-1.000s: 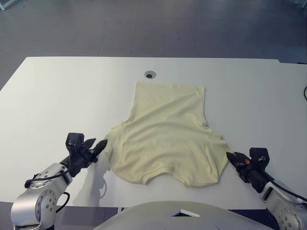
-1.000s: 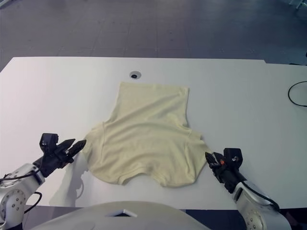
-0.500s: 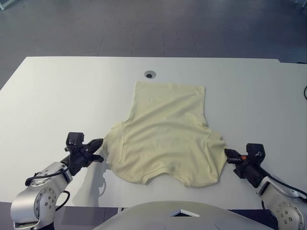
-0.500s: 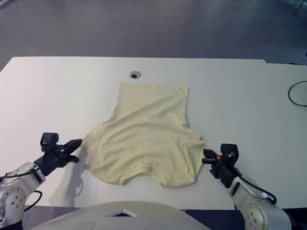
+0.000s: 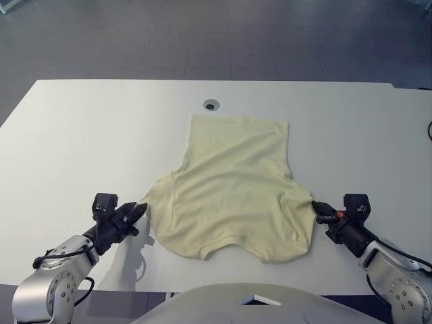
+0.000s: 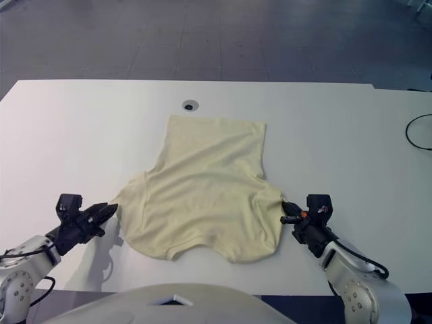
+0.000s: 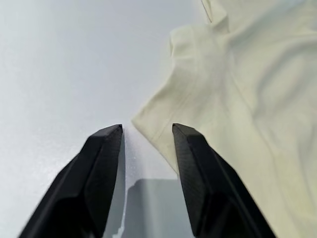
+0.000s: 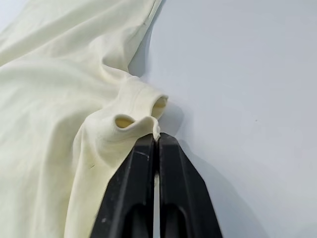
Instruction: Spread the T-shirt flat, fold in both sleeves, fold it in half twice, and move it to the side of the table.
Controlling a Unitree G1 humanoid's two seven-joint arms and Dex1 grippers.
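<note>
I am holding my black two-fingered left gripper [image 7: 147, 130] low over the smooth white table [image 5: 88, 135], its fingers standing apart with nothing between them. The corner of the left sleeve [image 7: 188, 74] is lying flat on the tabletop just ahead of that gap, close to the fingertips but not touching them.

I am pressing my black two-fingered right gripper [image 8: 157, 136] closed at the edge of the right sleeve [image 8: 133, 116]. The fingers are meeting tip to tip, pinching a small bit of the cuff. The fabric there is bunching up into a soft raised loop right at the tips.

The pale yellow knit T-shirt [image 5: 233, 192] is lying in the middle of the table, nearer my edge than the far one. Its wider shoulder end is facing me and its narrower straight end is pointing away, with the cloth resting mostly flat with a few shallow wrinkles.

A small round grey grommet hole [image 5: 211, 104] is sitting in the tabletop just beyond the far end of the shirt. A thin black cable [image 6: 418, 131] is curling at the table's right edge, well apart from the shirt.
</note>
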